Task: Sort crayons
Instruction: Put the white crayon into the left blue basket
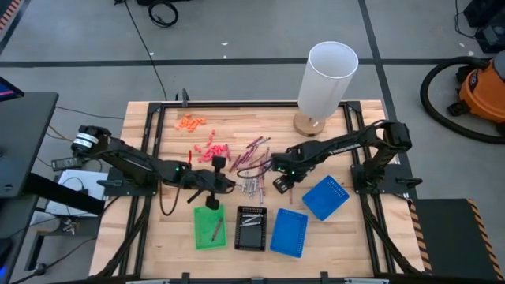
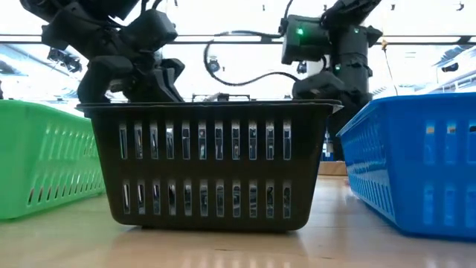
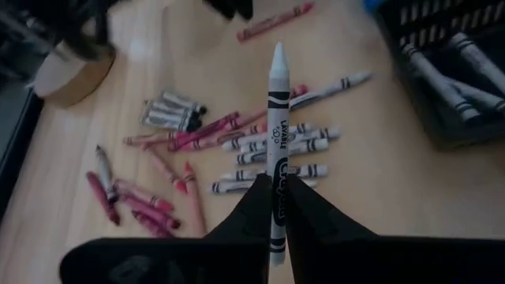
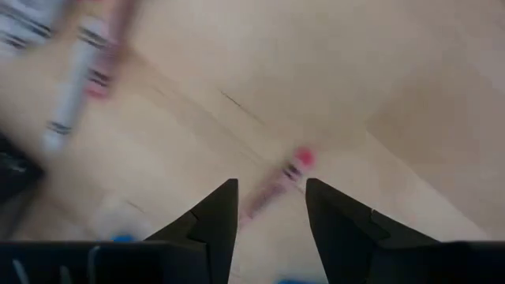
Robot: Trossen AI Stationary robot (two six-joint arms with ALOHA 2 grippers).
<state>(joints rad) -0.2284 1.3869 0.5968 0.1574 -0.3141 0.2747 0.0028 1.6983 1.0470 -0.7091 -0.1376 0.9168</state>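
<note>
My left pincer (image 3: 276, 207) clamps a grey crayon (image 3: 277, 142) upright-forward; right pincer (image 4: 271, 207) is part open, a red crayon (image 4: 276, 188) between its fingers.

The black tray (image 2: 208, 164) hides its contents in the low view.

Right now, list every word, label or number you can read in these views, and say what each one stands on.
"Crayola": on the wrapper of the white crayon held between the left gripper fingers.
"LAVABLE": small print on the same wrapper; only partly legible, with a smaller line under it too small to read.
Wrappers of the loose crayons on the table: too small or blurred to read.
The other views show no readable text.
</note>
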